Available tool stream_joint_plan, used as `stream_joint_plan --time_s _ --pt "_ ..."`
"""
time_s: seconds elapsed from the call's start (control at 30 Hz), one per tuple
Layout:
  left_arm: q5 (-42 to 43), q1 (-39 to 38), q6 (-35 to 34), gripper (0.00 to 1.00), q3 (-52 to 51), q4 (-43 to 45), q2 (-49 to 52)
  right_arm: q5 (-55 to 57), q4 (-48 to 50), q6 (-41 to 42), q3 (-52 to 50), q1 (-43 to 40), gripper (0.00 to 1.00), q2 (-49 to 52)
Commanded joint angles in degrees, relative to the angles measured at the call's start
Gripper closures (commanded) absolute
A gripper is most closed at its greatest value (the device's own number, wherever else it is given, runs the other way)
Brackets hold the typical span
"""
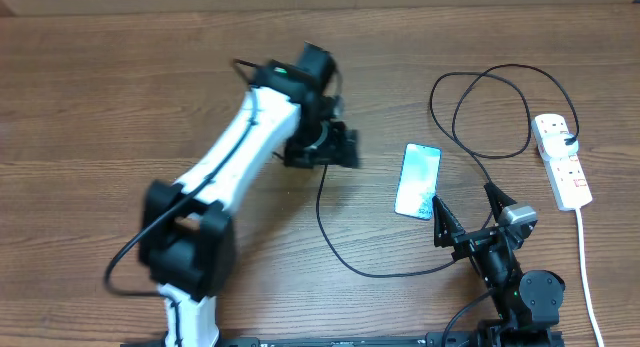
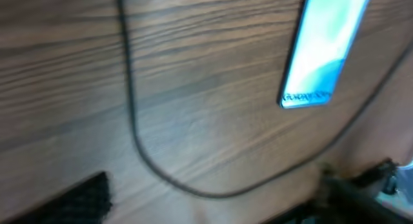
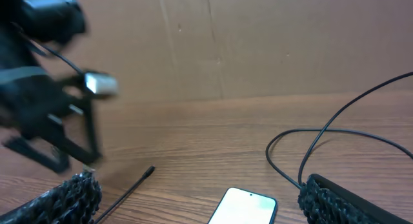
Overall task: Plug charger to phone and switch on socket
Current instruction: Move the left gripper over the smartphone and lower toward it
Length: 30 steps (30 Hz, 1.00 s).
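**Overhead view.** The phone (image 1: 418, 180) lies flat right of the table's (image 1: 90, 97) centre, just beyond the right gripper (image 1: 463, 199), whose fingers are spread wide. The socket (image 1: 562, 159) sits by the right edge. The charger (image 1: 319, 212) loops from the socket toward the blurred left gripper (image 1: 325, 157), whose state cannot be told. The plug tip (image 3: 147, 173) seemingly rests on bare wood.
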Motion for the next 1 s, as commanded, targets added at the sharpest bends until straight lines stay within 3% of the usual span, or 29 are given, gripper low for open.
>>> stream_joint_plan --time_s 0.0,0.23,0.53,0.73,0.8,0.87,0.97 --pt "-1.3 -3.1 -3.9 0.00 0.9 2.2 5.3 0.4 0.3 -0.2 -0.6 0.3 0.00 -0.6" --pt "-3.0 -9.4 -6.6 0.00 0.9 8.9 11.8 0.4 0.3 -0.2 -0.6 0.3 0.00 -0.6" --pt "-11.4 -13.9 -10.2 0.00 0.9 15.6 12.0 0.4 0.3 -0.2 -0.6 0.3 0.00 -0.6" --pt "-12.4 -15.6 -10.3 0.15 0.9 22.3 12.0 0.4 0.3 -0.2 -0.6 0.3 0.00 -0.6" --pt "-12.5 -16.0 -11.0 0.13 0.9 23.7 12.0 0.4 0.3 -0.2 -0.6 0.3 0.00 -0.6" --pt "-13.1 -16.5 -11.8 0.03 1.0 24.2 12.0 0.4 0.3 -0.2 -0.6 0.3 0.00 -0.6" --pt "-15.9 -17.1 -12.4 0.00 1.3 23.5 12.0 0.4 0.3 -0.2 -0.6 0.3 0.00 -0.6"
